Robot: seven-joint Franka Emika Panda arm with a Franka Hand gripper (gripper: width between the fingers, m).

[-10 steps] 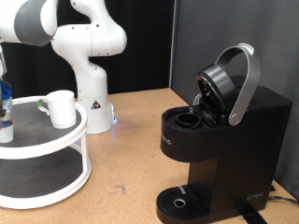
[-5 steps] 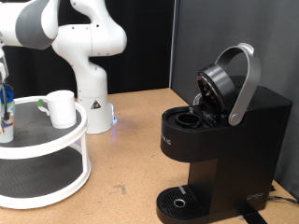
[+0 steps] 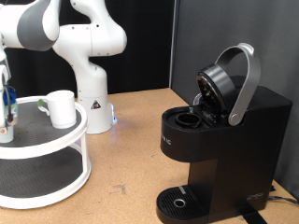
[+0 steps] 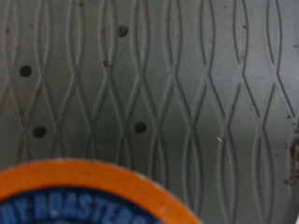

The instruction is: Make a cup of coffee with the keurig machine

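Observation:
The cup [image 3: 61,107], a white mug, stands on the top shelf of a white two-tier round stand [image 3: 56,149] at the exterior view's left. The keurig machine [image 3: 220,140] stands at the right with its lid and grey handle raised, so the pod chamber [image 3: 190,119] is open. My gripper [image 3: 7,105] hangs at the far left edge over the top shelf, left of the cup, partly cut off by the frame. The wrist view shows no fingers, only the orange-rimmed lid of a pod [image 4: 93,198] close below on the grey patterned shelf mat [image 4: 187,84].
The robot's white base [image 3: 89,89] stands behind the stand. A brown tabletop [image 3: 131,159] lies between the stand and the machine. The machine's round drip tray [image 3: 177,201] is at its foot. A dark backdrop is behind.
My gripper has come down a little closer over the top shelf at the left edge. The cup and the machine have not moved.

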